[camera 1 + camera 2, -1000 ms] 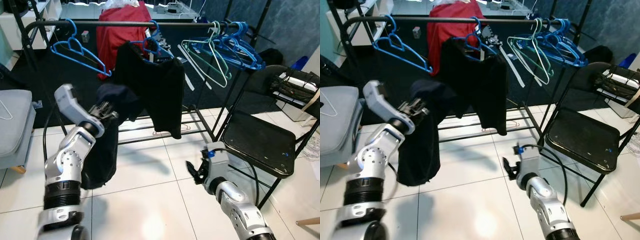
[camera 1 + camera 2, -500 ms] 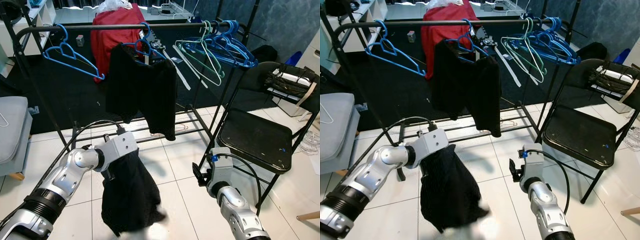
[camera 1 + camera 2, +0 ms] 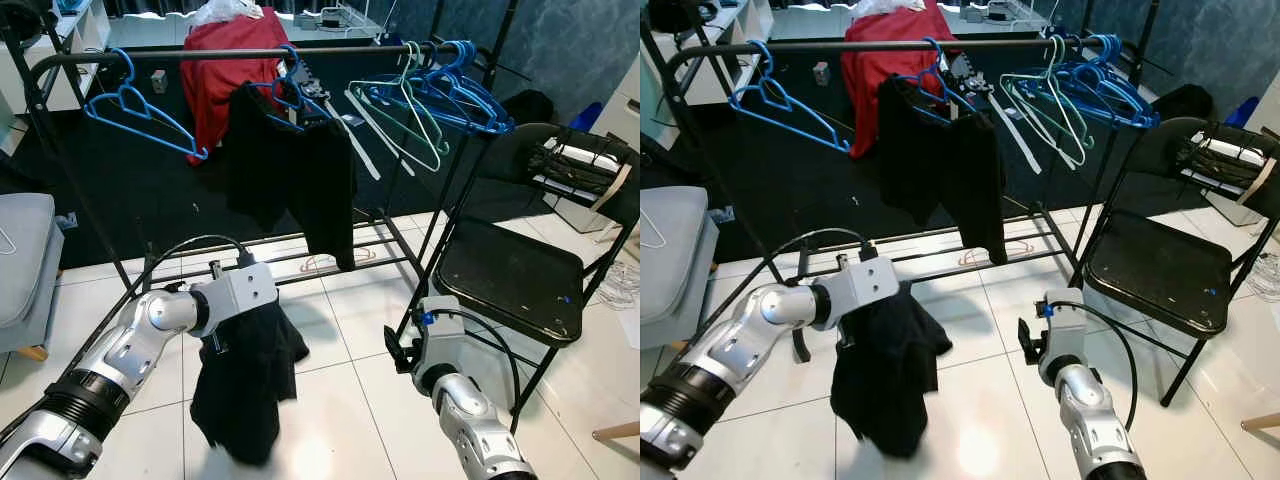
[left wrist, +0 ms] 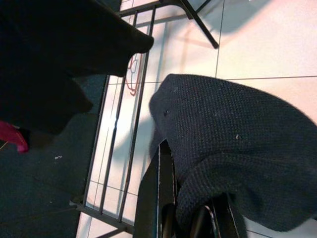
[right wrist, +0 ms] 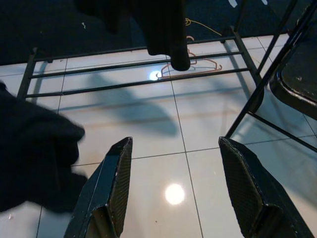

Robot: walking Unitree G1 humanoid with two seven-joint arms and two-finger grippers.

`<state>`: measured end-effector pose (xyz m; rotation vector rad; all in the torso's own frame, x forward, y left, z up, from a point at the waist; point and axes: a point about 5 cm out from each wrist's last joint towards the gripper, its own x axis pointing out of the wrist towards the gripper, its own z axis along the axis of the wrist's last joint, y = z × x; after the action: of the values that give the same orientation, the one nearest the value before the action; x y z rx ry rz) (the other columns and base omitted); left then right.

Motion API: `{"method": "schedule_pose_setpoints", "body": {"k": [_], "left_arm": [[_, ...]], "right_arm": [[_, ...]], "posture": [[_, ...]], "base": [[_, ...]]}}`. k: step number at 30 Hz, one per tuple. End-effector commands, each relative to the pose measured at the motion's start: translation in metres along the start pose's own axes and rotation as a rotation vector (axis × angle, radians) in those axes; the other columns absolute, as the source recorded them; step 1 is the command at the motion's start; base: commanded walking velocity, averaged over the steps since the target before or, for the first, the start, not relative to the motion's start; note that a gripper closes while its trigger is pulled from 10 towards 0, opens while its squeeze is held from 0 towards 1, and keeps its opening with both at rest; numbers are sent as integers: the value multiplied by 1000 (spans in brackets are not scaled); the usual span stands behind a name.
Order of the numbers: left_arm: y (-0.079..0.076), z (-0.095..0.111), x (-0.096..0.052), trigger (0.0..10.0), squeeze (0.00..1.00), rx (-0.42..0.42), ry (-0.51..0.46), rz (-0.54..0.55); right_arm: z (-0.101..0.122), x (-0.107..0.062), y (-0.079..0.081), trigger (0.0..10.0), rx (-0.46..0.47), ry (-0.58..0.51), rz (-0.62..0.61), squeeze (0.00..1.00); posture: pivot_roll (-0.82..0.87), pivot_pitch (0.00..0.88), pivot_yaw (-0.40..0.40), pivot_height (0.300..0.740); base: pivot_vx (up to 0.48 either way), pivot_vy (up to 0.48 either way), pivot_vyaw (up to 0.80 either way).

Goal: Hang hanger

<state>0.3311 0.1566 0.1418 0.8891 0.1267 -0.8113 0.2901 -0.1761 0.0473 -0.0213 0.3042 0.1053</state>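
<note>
Since half a second earlier, the dark garment point(image 3: 245, 385) had swung a little to the left, still hanging from the left gripper point(image 4: 190, 223), whose fingertips were buried in the knit cloth — clenched on it. No hanger could be made out inside that garment. The right gripper point(image 5: 173, 193) was held low above the white tiled floor point(image 3: 340, 400), its fingers spread wide with nothing between them. Behind, the clothes rail point(image 3: 200, 55) carried a blue hanger point(image 3: 140, 115), a hung black shirt point(image 3: 295, 170) and a cluster of blue and green hangers point(image 3: 430, 95). A black folding chair point(image 3: 510, 280) stood just beside the right arm, partly cut off.
</note>
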Motion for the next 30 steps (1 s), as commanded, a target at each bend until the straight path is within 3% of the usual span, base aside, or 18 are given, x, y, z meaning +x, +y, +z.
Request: {"method": "schedule_pose_setpoints", "body": {"k": [1, 7, 10, 13, 14, 15, 16, 18, 27, 30], "left_arm": [[-1, 0, -1, 0, 0, 1, -19, 0], [-1, 0, -1, 0, 0, -14, -29, 11], [8, 11, 1, 0, 0, -192, -110, 78], [10, 15, 1, 0, 0, -243, -139, 93], [27, 29, 3, 0, 0, -460, -233, 184], [33, 34, 3, 0, 0, -546, -265, 218], [33, 34, 3, 0, 0, -546, -265, 218], [43, 41, 5, 0, 0, -690, -312, 268], [46, 39, 6, 0, 0, -751, -288, 298], [48, 32, 5, 0, 0, -820, -248, 333]], "right_arm": [[-5, -1, 2, 10000, 2, 11, 6, 0], [-6, 0, 2, 10000, 3, 13, 10, 0], [-1, -1, 9, 10000, -20, -48, 95, 0], [2, -2, 12, 10000, -35, -77, 141, 0], [7, -5, 19, 10000, -103, -123, 250, 0], [8, -5, 20, 10000, -124, -128, 273, 0], [8, -5, 20, 10000, -124, -128, 273, 0], [5, -5, 19, 10000, -148, -114, 275, 0], [2, -5, 20, 10000, -136, -103, 264, 0], [1, -6, 21, 10000, -134, -110, 281, 0]], "posture": [[-130, 73, -26, 740], [-130, 71, -27, 740], [-131, 77, -25, 740], [-131, 77, -25, 740], [-131, 86, -24, 740], [-131, 86, -24, 740], [-131, 86, -24, 740], [-128, 87, -29, 740], [-133, 94, -28, 740], [-133, 95, -26, 740]], "base": [[0, 0, 0], [0, 0, 0], [0, 0, 0], [0, 0, 0], [0, 0, 0], [0, 0, 0], [0, 0, 0], [0, 0, 0], [0, 0, 0], [0, 0, 0]]}}
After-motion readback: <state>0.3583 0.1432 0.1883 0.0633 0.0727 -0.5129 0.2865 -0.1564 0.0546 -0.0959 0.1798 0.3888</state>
